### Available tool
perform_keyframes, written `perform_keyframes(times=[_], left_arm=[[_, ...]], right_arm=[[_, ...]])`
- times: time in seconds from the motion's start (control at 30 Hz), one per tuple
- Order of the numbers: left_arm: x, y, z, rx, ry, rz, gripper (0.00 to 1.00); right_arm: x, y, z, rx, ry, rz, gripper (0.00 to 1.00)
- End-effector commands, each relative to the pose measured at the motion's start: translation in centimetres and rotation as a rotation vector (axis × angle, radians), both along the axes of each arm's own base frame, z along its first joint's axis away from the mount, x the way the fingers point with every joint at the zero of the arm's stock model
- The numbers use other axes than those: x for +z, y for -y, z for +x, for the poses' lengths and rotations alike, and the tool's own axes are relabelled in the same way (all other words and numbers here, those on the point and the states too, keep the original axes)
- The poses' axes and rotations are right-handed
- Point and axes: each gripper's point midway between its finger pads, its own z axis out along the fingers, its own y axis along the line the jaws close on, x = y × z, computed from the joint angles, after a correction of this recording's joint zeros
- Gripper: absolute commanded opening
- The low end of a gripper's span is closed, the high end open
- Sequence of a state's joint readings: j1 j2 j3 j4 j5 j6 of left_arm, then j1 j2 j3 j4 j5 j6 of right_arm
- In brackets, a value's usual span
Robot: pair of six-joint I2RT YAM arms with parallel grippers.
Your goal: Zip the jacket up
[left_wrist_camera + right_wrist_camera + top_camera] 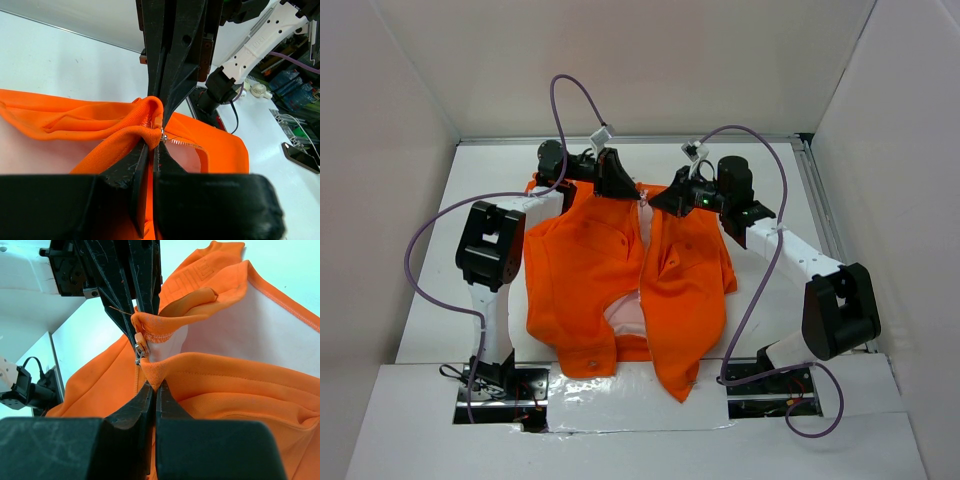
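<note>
Left wrist camera first: the left claw point(154, 146) is pinched shut on a rolled orange fold of the jacket point(570, 280). The small metal slider point(163, 135) sits right against its tips at 1 o'clock, and the other arm's fingers come down from 12 (nearly tip to tip).

Over to the right wrist camera: the right claw point(155, 385) is squeezed together on a ribbed orange edge. The slider hangs just above it at 11 o'clock, and the pale lining point(625, 318) spreads away toward 3.

From above, the jacket is mid-desk and spread wide, its far end held up off the desk. Its front gapes toward 6 o'clock, where the lining peeks out, and one flap hangs past the desk's near edge. Both claws grip its far end, the left at about 12 o'clock of the garment and the right just beside it at 1.

The desk point(440, 310) is plain white, with a shiny taped strip point(640, 405) along its near edge at 6. White walls point(650, 60) box it in at 9, 12 and 3, and purple cables point(425, 250) loop off both arms.
</note>
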State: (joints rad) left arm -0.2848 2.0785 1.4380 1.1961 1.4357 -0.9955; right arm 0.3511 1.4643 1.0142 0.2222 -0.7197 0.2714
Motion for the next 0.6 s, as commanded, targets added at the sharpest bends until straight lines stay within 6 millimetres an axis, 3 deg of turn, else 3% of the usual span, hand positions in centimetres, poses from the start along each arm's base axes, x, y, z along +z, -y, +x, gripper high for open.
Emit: perform_keyframes(times=[0.0,0.57], left_arm=[[2.12,-0.14,-0.09,0.007,0.130,-0.039,0.00],[2.06,0.26,0.02,-0.002,0.147,-0.047,0.00]], right_arm=[[3.31,-0.65,0.29,0.023,0.096,0.035,0.00],[3.24,-1.36,1.03,0.017,0.085,0.020,0.00]])
